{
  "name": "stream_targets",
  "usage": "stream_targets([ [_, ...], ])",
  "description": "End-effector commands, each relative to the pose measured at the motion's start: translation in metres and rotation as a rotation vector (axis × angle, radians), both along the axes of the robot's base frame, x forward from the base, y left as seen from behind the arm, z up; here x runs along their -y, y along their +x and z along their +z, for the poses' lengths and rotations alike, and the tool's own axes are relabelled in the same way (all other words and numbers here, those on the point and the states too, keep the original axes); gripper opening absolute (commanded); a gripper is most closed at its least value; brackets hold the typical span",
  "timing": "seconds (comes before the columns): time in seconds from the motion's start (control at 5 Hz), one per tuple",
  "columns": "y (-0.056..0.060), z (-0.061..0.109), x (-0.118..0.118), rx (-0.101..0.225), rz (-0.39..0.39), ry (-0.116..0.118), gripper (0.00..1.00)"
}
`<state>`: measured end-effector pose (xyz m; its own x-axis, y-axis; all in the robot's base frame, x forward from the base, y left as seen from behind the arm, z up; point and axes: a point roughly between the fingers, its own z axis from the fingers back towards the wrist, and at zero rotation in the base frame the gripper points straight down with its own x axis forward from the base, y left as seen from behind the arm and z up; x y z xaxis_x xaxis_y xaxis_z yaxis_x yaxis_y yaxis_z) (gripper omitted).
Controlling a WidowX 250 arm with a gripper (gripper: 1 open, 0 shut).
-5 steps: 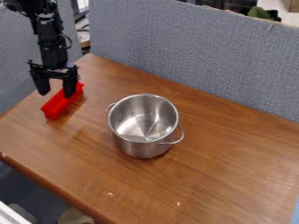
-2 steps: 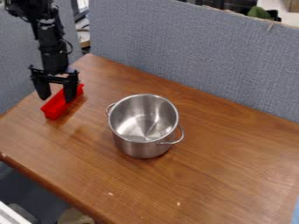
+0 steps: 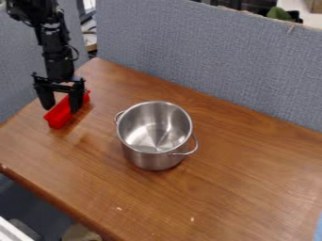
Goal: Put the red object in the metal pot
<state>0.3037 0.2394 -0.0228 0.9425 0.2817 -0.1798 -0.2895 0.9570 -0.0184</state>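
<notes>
Red object (image 3: 58,117) lies on big wood table (image 3: 239,169), outside shiny metal pot (image 3: 154,132). Black pincer (image 3: 60,101) wide open right over it, holding nothing. Fingers maybe on both long sides, hard to tell. Red bar slants, near end left, far end right.

I find one camera view only, set above the tabletop (image 3: 251,179) and out in front of my gripper (image 3: 63,97), facing obliquely down. It stands back far enough to take in my gripper, the pot (image 3: 156,136) beside it and the partition (image 3: 208,52) behind.
</notes>
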Motion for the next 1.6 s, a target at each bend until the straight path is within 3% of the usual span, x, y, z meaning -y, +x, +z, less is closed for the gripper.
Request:
stream_targets([
  [0.0,0.000,0.010,-0.007,0.022,0.011,0.020,1.00],
  [0.4,0.000,0.006,-0.007,0.018,0.014,0.011,1.00],
  [0.6,0.001,0.003,-0.008,0.019,0.016,-0.006,0.00],
  [0.8,0.001,0.002,-0.008,0.018,0.021,-0.004,0.00],
  [1.0,0.001,0.003,-0.009,0.013,0.024,-0.004,1.00],
  [1.2,0.000,0.003,-0.009,0.011,0.030,-0.005,1.00],
  [1.4,0.001,-0.001,-0.010,0.014,0.034,-0.013,0.00],
])
